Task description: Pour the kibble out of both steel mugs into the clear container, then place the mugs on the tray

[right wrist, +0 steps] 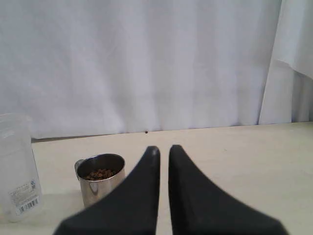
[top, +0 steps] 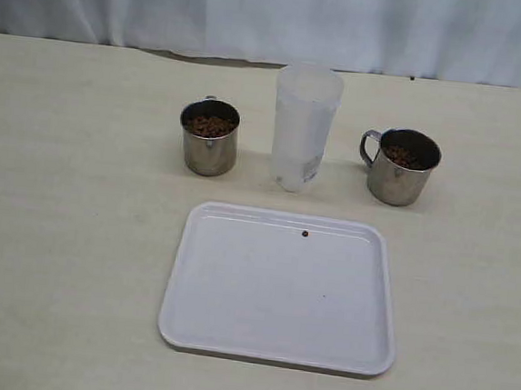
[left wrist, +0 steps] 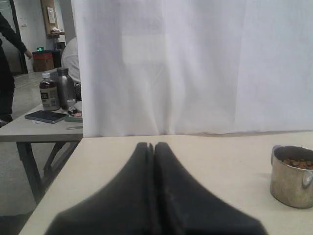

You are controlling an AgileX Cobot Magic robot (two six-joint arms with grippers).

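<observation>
Two steel mugs stand either side of the clear container [top: 304, 126]: the left mug [top: 210, 138] and the right mug [top: 400, 166], each holding brown kibble [top: 210, 126]. The white tray [top: 230, 329] lies in front of them with one loose pellet [top: 305, 234] on it. Neither gripper shows in the exterior view. My left gripper [left wrist: 153, 145] is shut and empty, well above the table, with a mug [left wrist: 292, 176] off to one side. My right gripper [right wrist: 164, 148] has only a thin slit between its fingers and holds nothing; a mug [right wrist: 100, 183] and the container [right wrist: 17, 166] stand beyond it.
A white curtain [top: 276, 14] hangs along the table's back edge. The left wrist view shows the table's side edge [left wrist: 54, 191], and past it a second table [left wrist: 39, 128] with bottles and a phone, and a person standing.
</observation>
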